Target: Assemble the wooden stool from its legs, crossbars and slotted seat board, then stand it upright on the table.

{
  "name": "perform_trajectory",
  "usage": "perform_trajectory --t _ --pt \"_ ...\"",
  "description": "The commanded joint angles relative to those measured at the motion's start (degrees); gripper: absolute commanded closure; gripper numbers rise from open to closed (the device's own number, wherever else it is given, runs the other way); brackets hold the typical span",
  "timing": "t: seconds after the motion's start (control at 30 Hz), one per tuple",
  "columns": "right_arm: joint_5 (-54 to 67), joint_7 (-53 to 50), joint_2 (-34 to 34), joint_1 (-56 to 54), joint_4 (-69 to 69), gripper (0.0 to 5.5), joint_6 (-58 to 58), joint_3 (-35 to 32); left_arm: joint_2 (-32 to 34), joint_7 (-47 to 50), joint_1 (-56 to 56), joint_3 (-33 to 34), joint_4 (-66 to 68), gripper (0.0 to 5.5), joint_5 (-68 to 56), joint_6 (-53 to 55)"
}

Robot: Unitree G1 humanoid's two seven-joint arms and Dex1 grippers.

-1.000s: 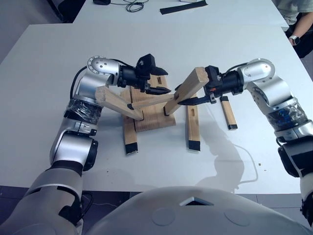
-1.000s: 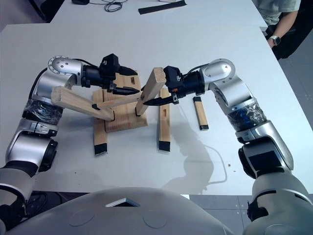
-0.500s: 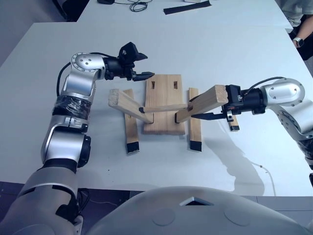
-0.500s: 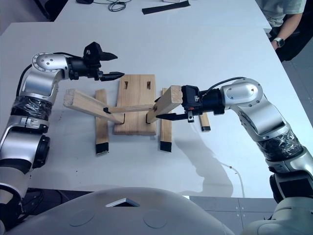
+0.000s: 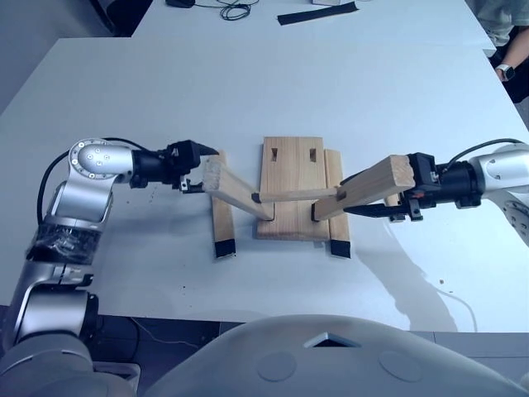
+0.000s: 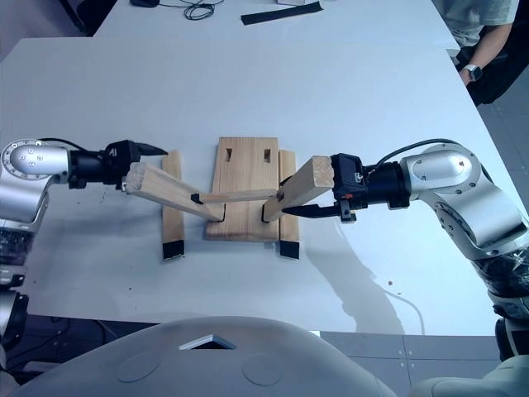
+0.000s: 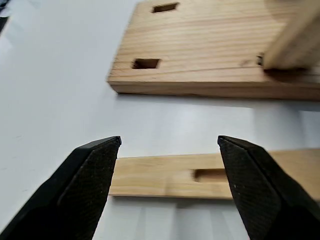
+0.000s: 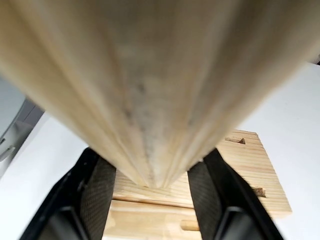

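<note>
Over seat board, leg frame in right gripper; left gripper agape.

A broad white surface runs across the scene, matte and plain. Near its front right corner the thin shadow of the right arm's cable lies in a loose curve, with a small dark speck just beside it. Behind, a second white table butts against the far edge, a narrow seam between the two. On that table a flat black strip lies at a slight angle, and well to its left sits a tangle of black cables, with a dark rounded object near them, cut off by the frame. Grey floor shows past the left edge.
</note>
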Motion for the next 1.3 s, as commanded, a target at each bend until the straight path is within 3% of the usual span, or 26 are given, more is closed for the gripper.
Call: perform_trajectory --t 0.03,0.6,1.3 --pt "-8.1 3.48 -7.81 6.83 1.17 3.46 10.97 5.02 3.04 -3.2 6.38 1.6 -9.99 1.9 -5.3 2.63" --pt "-9.52 1.78 -3.64 4.32 4.61 3.46 11.14 8.93 -3.36 0.67 4.91 -2.5 -22.32 1.9 -14.91 15.94" --pt "-12.46 1.9 2.48 0.56 9.55 3.46 10.56 13.15 -9.3 3.24 3.17 -9.26 -25.55 1.9 -13.05 19.26"
